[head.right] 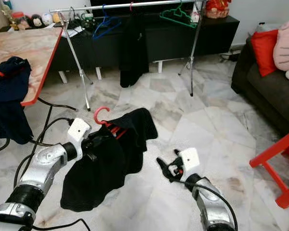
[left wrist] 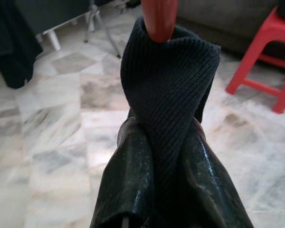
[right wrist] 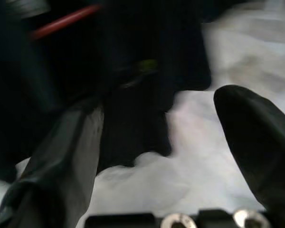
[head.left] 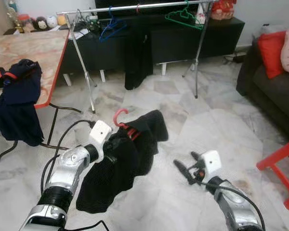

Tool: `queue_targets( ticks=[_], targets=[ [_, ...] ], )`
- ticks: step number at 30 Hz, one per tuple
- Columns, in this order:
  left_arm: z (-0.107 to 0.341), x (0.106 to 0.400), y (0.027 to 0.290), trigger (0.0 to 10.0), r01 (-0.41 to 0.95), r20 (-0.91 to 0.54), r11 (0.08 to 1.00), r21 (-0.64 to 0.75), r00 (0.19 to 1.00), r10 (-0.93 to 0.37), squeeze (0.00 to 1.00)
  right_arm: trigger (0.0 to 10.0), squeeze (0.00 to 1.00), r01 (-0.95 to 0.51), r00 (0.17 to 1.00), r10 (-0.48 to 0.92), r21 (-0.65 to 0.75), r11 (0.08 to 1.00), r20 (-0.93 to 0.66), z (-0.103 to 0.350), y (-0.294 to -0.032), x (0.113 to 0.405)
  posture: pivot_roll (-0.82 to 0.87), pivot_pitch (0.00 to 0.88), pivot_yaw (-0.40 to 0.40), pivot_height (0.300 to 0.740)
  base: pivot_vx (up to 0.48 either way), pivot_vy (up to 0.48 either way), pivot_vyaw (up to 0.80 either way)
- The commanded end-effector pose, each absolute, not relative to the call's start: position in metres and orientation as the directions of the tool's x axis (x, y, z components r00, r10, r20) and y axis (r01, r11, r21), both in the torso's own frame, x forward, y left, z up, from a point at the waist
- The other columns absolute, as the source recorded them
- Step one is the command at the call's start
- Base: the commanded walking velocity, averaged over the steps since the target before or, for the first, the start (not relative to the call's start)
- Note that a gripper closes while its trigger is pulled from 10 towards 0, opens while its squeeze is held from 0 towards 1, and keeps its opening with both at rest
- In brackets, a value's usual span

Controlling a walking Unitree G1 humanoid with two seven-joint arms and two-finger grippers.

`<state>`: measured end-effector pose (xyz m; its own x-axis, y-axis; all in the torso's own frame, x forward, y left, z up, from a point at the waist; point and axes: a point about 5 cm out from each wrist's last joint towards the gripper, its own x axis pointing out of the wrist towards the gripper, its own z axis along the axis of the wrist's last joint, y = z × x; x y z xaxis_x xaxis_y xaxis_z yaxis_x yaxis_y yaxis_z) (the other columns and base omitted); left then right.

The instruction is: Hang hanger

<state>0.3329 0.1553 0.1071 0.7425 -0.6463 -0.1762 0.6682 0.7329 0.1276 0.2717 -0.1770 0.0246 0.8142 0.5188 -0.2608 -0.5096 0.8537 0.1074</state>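
A red hanger (head.left: 119,117) carries a black garment (head.left: 130,156) that droops toward the marble floor. My left gripper (head.left: 113,140) is shut on the garment-covered hanger just below its hook. In the left wrist view the fingers (left wrist: 128,180) pinch ribbed black cloth under the red hanger (left wrist: 159,19). My right gripper (head.left: 185,167) is open, well above the floor to the right of the garment and holding nothing. Its wrist view has the two fingers (right wrist: 61,156) spread apart facing the black garment (right wrist: 133,95). The clothes rack's silver bar (head.left: 135,6) stands at the back.
On the rack hang a blue hanger (head.left: 111,28), a green hanger (head.left: 183,18) and a dark garment (head.left: 137,53). A table (head.left: 43,53) with dark clothes stands left. There is a sofa (head.left: 274,86) at the right and a red stool (head.left: 284,163) at the near right.
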Motion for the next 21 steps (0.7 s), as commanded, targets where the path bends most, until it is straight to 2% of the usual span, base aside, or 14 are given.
queue_targets(
  ticks=[1, 5, 9, 11, 15, 21],
  targets=[
    [0.128, 0.339, 0.147, 10.0, 0.686, -0.108, 0.71, 0.158, 0.727, -0.678, 0.0, 10.0, 0.0, -0.554, 0.784, 0.564, 0.118, 0.824, -0.259, 0.026, -0.175, 0.269, -0.09, 0.0, 0.007, 0.74, 0.0, 0.0, 0.0],
    [0.146, 0.335, 0.138, 10.0, 0.747, -0.091, 0.648, 0.148, 0.663, -0.743, 0.0, 10.0, 0.0, -0.606, 0.746, 0.61, 0.106, 0.788, -0.265, 0.027, -0.176, 0.266, -0.08, 0.0, -0.002, 0.74, 0.0, 0.0, 0.0],
    [0.153, 0.333, 0.136, 10.0, 0.767, -0.083, 0.627, 0.138, 0.64, -0.764, 0.0, 10.0, 0.0, -0.611, 0.744, 0.613, 0.1, 0.785, -0.267, 0.029, -0.176, 0.265, -0.08, 0.0, -0.002, 0.74, 0.0, 0.0, 0.0],
    [0.164, 0.324, 0.129, 10.0, 0.829, -0.085, 0.547, 0.119, 0.557, -0.826, 0.0, 10.0, 0.0, -0.574, 0.782, 0.562, 0.041, 0.818, -0.27, 0.034, -0.18, 0.271, -0.08, 0.0, -0.007, 0.74, 0.0, 0.0, 0.0],
    [0.164, 0.317, 0.126, 10.0, 0.857, -0.107, 0.505, 0.107, 0.515, -0.851, 0.0, 10.0, 0.0, -0.531, 0.815, 0.515, 0.011, 0.847, -0.265, 0.038, -0.185, 0.277, -0.08, 0.0, -0.008, 0.74, 0.0, 0.0, 0.0],
    [0.157, 0.306, 0.125, 10.0, 0.891, -0.167, 0.449, 0.065, 0.453, -0.876, 0.0, 10.0, 0.0, -0.551, 0.812, 0.54, 0.017, 0.835, -0.221, 0.046, -0.185, 0.283, -0.08, 0.0, -0.007, 0.74, 0.0, 0.0, 0.0]
  ],
)
